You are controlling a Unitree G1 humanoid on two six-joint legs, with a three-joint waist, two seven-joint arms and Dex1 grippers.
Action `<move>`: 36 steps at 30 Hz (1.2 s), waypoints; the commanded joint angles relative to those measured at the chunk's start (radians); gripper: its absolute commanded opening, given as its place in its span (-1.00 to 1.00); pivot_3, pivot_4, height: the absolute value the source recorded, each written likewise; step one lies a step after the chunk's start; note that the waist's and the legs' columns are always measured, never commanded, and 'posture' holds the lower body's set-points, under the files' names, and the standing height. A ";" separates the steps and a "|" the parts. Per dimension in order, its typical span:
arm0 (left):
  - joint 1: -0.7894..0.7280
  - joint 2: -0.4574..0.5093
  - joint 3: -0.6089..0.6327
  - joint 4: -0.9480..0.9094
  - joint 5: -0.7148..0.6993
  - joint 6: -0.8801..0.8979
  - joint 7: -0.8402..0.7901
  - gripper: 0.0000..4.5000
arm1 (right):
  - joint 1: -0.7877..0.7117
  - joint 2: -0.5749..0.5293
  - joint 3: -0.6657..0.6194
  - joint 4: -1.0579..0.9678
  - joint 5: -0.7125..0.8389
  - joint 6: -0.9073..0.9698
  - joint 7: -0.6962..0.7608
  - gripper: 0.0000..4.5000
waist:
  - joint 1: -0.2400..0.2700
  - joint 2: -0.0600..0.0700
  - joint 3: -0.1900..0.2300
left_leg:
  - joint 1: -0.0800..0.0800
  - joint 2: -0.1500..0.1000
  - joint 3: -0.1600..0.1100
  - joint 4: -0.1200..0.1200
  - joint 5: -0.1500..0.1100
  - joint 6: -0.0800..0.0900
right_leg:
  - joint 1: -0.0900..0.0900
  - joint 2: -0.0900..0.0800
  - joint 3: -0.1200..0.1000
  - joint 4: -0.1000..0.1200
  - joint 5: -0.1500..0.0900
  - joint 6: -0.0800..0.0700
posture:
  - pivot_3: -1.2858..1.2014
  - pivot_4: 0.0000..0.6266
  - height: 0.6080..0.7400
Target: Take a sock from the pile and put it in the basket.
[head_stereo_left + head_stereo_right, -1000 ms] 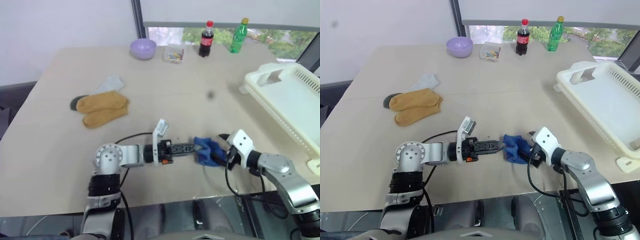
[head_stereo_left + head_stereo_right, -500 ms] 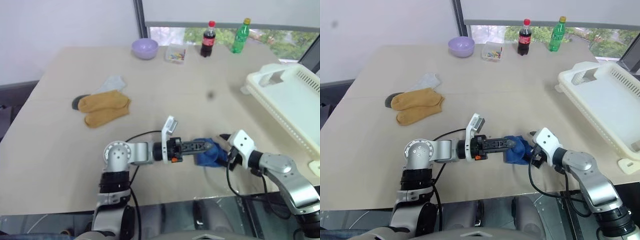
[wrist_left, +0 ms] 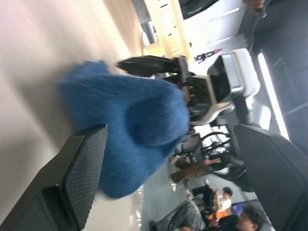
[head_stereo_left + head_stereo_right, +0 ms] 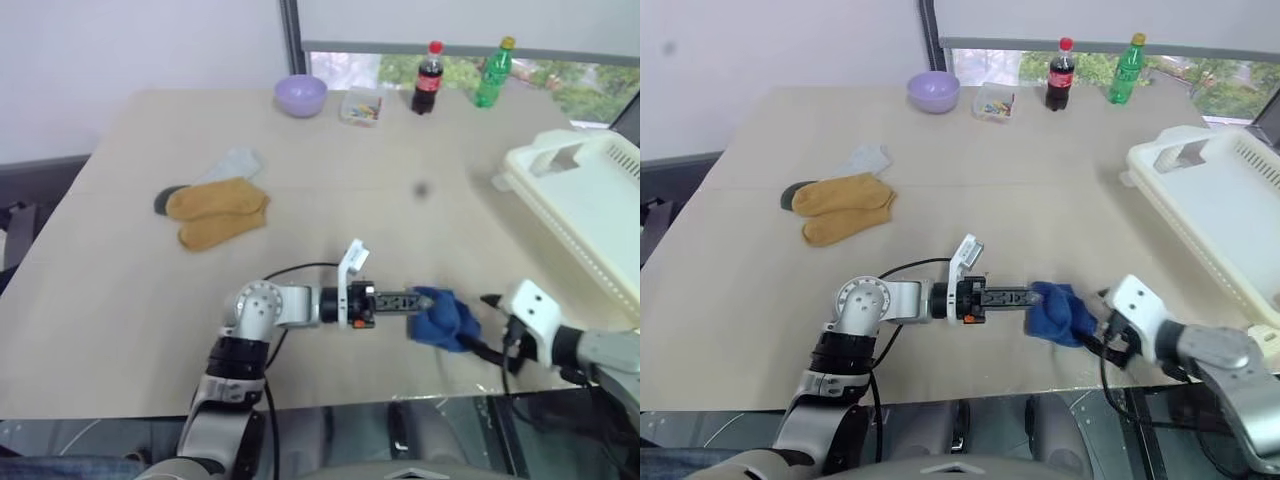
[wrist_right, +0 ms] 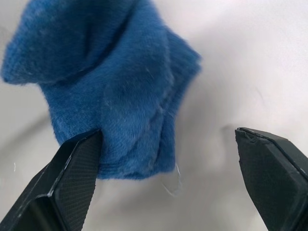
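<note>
Blue, soft and limp, the sock (image 4: pixel 1060 313) was judged best pinched at a bunched fold, lying unheld between the spread left gripper (image 4: pixel 1032 295) and spread right gripper (image 4: pixel 1092 335).

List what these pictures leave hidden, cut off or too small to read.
- Cream-white slotted plastic laundry basket: cut off by the right edge of both eye views.
- Small clear box by the lilac bowl: contents too small.
- Dark sock: mostly hidden under the mustard yellow socks.
</note>
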 commanded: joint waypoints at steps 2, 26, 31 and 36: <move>-0.004 -0.005 -0.038 -0.008 0.018 -0.040 -0.047 1.00 | 0.064 0.087 -0.195 -0.070 0.224 0.084 0.009 0.99 | 0.003 0.000 0.000 | -0.001 0.000 0.000 0.000 0.000 0.000 | 0.000 0.000 0.000 0.000 0.000 0.000 | 0.03 -0.52 1.00; -0.004 0.023 -0.098 -0.032 0.092 -0.168 -0.168 1.00 | -0.025 0.213 -0.070 -0.003 0.366 0.241 -0.252 0.99 | 0.004 0.001 0.000 | -0.001 0.000 0.000 0.000 0.000 0.000 | 0.000 0.000 0.000 0.000 0.000 0.000 | 0.03 -0.52 1.00; 0.043 0.088 -0.150 -0.107 0.167 -0.377 -0.310 1.00 | 0.008 0.218 -0.044 0.061 0.377 0.238 -0.214 0.99 | -0.002 0.001 0.000 | -0.001 0.000 0.000 0.000 0.000 0.000 | 0.000 0.000 0.001 0.000 0.000 0.000 | 0.03 -0.52 1.00; 0.078 0.171 -0.260 0.027 0.429 -0.848 -0.517 1.00 | -0.018 0.255 0.057 0.071 0.365 0.242 -0.210 0.39 | -0.001 0.001 -0.001 | 0.001 0.002 0.001 0.000 0.000 0.000 | 0.000 0.001 0.000 0.000 0.000 0.000 | 0.03 -0.52 1.00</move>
